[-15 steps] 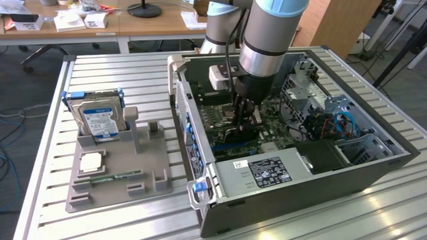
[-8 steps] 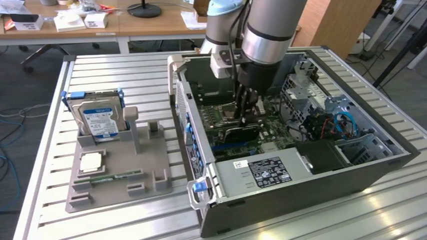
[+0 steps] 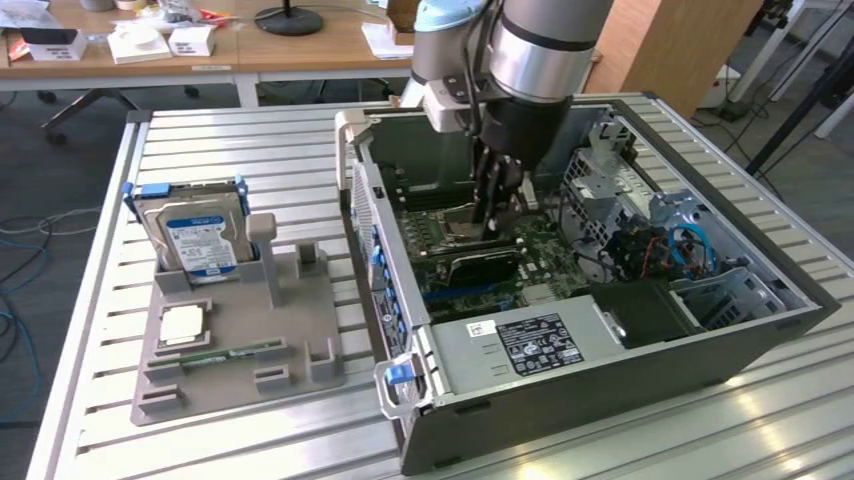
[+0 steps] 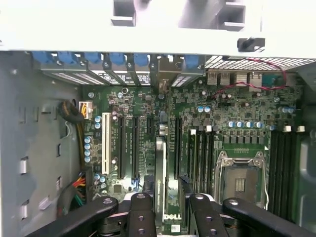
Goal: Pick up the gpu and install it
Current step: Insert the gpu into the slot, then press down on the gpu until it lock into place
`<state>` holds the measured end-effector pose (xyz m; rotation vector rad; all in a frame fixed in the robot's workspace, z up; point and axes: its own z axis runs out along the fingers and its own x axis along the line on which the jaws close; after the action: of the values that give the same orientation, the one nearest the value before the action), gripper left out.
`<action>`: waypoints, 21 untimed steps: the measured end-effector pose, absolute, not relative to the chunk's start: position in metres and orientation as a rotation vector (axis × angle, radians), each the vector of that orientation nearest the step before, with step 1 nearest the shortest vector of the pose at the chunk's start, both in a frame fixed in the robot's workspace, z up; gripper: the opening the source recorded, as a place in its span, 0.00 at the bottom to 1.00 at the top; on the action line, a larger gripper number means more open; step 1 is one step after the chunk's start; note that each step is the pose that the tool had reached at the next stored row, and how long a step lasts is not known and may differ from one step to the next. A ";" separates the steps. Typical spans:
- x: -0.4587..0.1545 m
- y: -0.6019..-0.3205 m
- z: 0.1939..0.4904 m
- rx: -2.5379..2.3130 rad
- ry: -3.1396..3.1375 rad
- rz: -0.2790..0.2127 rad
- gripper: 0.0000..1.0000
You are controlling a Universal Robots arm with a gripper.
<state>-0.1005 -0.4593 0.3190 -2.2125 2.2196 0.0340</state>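
Observation:
My gripper (image 3: 497,208) reaches down into the open computer case (image 3: 747,330), over the green motherboard (image 3: 534,240). It is part open over the gpu (image 4: 160,168), a thin card that the wrist view shows edge-on between the two black fingers (image 4: 186,190). The card stands upright and runs along a long black expansion slot (image 4: 177,143), its far end pointing at the slot brackets (image 4: 165,74) on the case's rear wall. In the exterior view the gpu (image 3: 470,215) is a dark, upright card below the fingers, standing on the board. Whether it is fully in the slot cannot be told.
A grey holder tray (image 3: 240,330) on the slatted table at the exterior view's left carries a silver hard drive (image 3: 200,238), a CPU chip (image 3: 180,322) and a green memory stick (image 3: 220,352). Inside the case are the power supply (image 3: 534,345), drive cage (image 3: 627,190) and empty CPU socket (image 4: 240,182).

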 end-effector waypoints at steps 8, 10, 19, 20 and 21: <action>-0.101 -0.459 0.335 -2.212 2.220 0.034 0.34; -0.101 -0.459 0.338 -2.212 2.220 0.034 0.34; -0.101 -0.459 0.340 -2.212 2.220 0.034 0.34; -0.101 -0.459 0.340 -2.212 2.220 0.034 0.34; -0.101 -0.459 0.340 -2.212 2.220 0.034 0.34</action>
<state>-0.1005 -0.4593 0.3400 -2.2124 2.2196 0.0339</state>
